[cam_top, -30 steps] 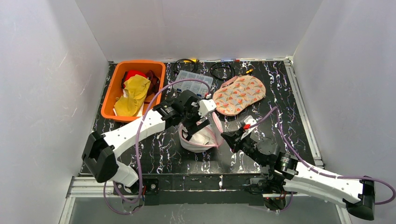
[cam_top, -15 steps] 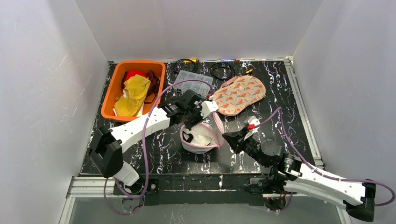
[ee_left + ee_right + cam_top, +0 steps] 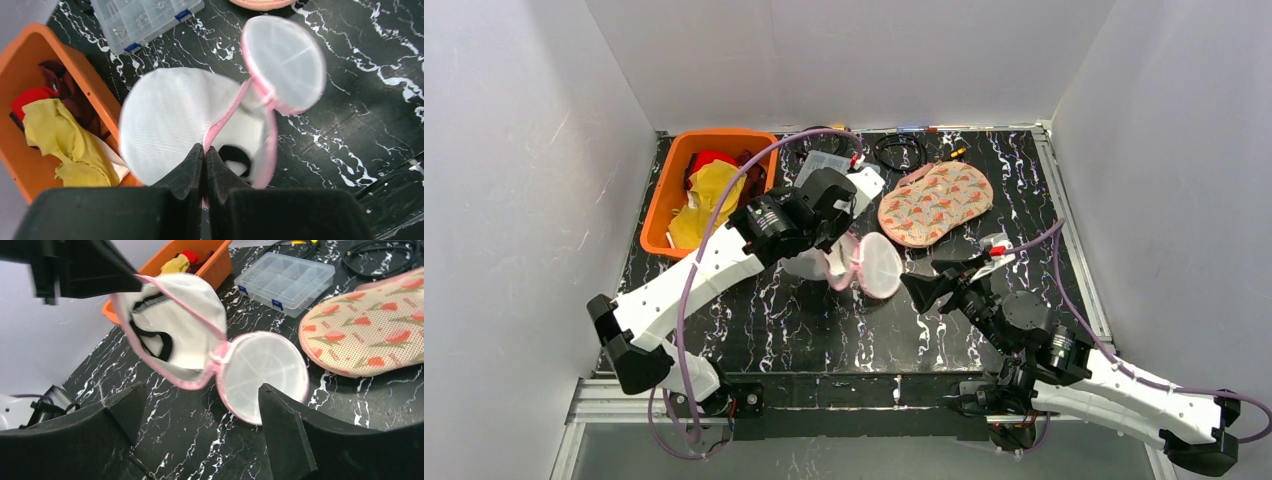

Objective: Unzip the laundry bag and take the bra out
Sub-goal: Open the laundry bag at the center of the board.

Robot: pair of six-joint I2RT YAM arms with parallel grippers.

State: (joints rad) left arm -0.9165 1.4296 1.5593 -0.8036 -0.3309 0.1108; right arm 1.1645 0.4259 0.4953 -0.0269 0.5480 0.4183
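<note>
Right now your left gripper [image 3: 204, 151] has its fingers pinched flat together on the pink rim of the laundry bag [image 3: 170, 120], holding it up over the table [image 3: 1024, 180] near the orange bin [image 3: 656, 215]. The bag's round flap [image 3: 285, 62] hangs open, and the bra [image 3: 170, 347], white with a black strap, sits inside the mouth. Your right gripper [image 3: 200, 390] is spread wide just short of the flap, gripping nothing. Any label on the clear box [image 3: 285, 277] is too small to read.
</note>
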